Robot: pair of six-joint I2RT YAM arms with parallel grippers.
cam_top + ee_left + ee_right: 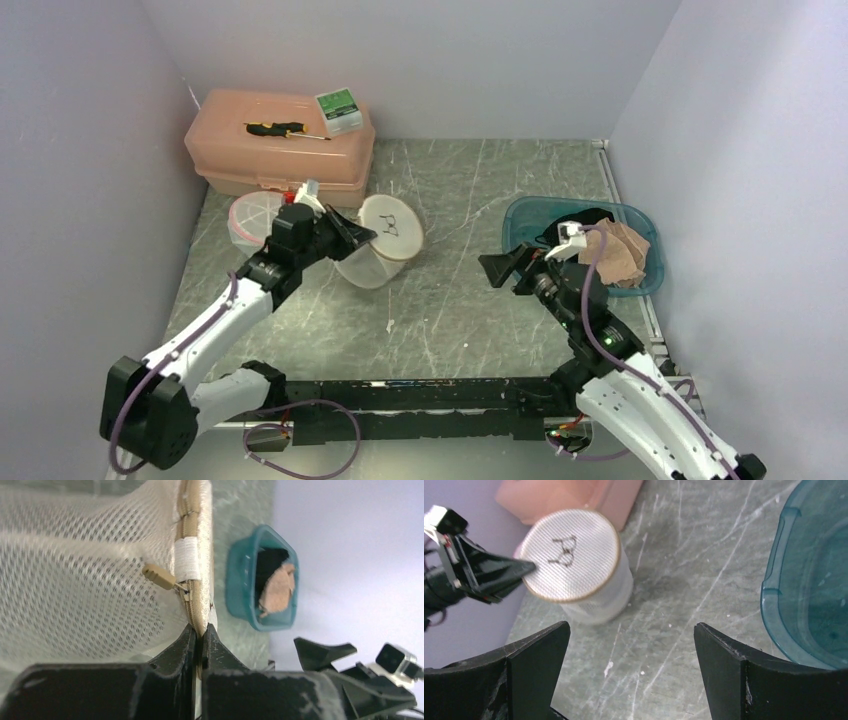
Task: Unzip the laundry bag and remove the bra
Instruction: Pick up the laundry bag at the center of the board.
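Note:
The laundry bag point(385, 240) is a white mesh cylinder with a tan zip seam round its lid, which carries a drawn bra symbol point(564, 551). It lies tilted left of the table's centre. My left gripper point(365, 237) is shut on the bag's tan zip seam point(200, 605), pinching it between its fingertips point(200, 629). The tan zipper pull point(159, 576) hangs just beyond the jaws, beside a white stitched tab. My right gripper point(497, 268) hovers open over bare table point(631, 627), right of the bag, holding nothing. The bra is hidden.
A teal bin point(520, 215) with black and pinkish cloth sits at the right, close behind my right wrist. A pink toolbox point(270, 150) stands at the back left with a screwdriver point(285, 128) and a green box point(338, 110) on it. A small round container point(250, 220) sits beside the bag.

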